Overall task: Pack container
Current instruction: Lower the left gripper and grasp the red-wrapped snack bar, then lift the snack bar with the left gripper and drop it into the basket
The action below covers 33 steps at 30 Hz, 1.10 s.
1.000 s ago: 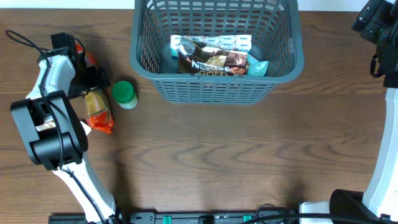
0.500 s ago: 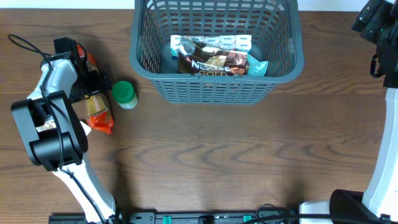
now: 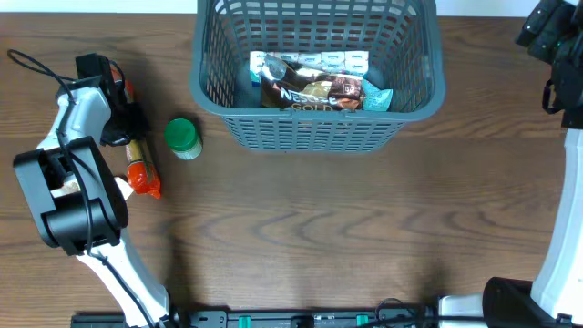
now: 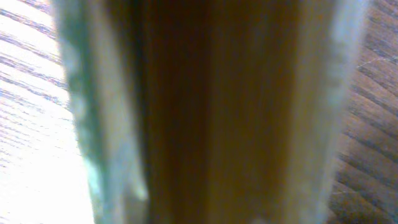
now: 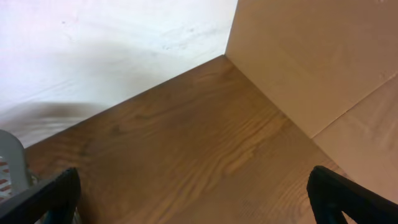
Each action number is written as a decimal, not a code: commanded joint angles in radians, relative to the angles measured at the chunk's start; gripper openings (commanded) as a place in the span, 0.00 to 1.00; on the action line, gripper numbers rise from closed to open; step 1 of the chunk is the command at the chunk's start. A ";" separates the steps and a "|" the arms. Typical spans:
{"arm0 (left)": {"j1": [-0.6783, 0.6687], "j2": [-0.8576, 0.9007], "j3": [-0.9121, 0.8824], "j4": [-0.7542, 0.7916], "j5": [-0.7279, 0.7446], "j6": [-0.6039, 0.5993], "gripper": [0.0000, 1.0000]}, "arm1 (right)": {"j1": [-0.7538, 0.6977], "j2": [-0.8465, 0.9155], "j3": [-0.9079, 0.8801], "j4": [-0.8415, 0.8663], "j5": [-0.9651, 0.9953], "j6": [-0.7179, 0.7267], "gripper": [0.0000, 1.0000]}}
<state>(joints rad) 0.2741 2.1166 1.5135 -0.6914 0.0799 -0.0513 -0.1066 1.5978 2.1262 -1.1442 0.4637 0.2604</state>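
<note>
The container (image 3: 314, 129) is a dark grey slotted basket at the back middle, holding a brown coffee packet (image 3: 314, 94), a white and blue packet (image 3: 310, 62) and a teal packet (image 3: 378, 100). Left of it, my left gripper (image 3: 129, 138) points down onto an orange snack packet (image 3: 143, 169) on the table. The packet looks pinched narrow where the jaws are shut on it. In the left wrist view the packet (image 4: 236, 112) fills the frame as a brown blur, hiding the fingers. My right gripper (image 5: 196, 199) is open over bare wood at the far right.
A small jar with a green lid (image 3: 182, 138) stands between the snack packet and the basket. Something red-orange (image 3: 120, 80) shows beside the left wrist. A cardboard wall (image 5: 323, 56) borders the table at the right, and the basket's rim (image 5: 12, 158) is to its left.
The left gripper has shut on the orange snack packet, which now looks narrower and squeezed. The right arm has not moved.
</note>
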 commanded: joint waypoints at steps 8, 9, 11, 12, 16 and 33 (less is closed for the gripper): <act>0.000 -0.161 0.027 -0.027 0.010 0.023 0.06 | -0.005 0.003 0.002 -0.002 0.003 0.016 0.99; 0.000 -0.187 0.037 -0.025 0.010 0.034 0.06 | -0.005 0.003 0.002 -0.002 0.003 0.016 0.99; 0.000 -0.248 0.056 -0.017 0.010 0.058 0.06 | -0.005 0.003 0.002 -0.002 0.003 0.016 0.99; 0.000 -0.308 0.071 -0.011 0.010 0.086 0.06 | -0.005 0.003 0.002 -0.002 0.003 0.016 0.99; 0.000 -0.443 0.096 0.007 0.010 0.116 0.06 | -0.005 0.003 0.002 -0.002 0.003 0.016 0.99; -0.240 -0.737 0.367 0.127 0.070 0.330 0.06 | -0.005 0.003 0.002 -0.002 0.003 0.016 0.99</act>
<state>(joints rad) 0.0933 1.3911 1.7668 -0.6144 0.1318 0.1810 -0.1066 1.5978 2.1262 -1.1446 0.4637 0.2604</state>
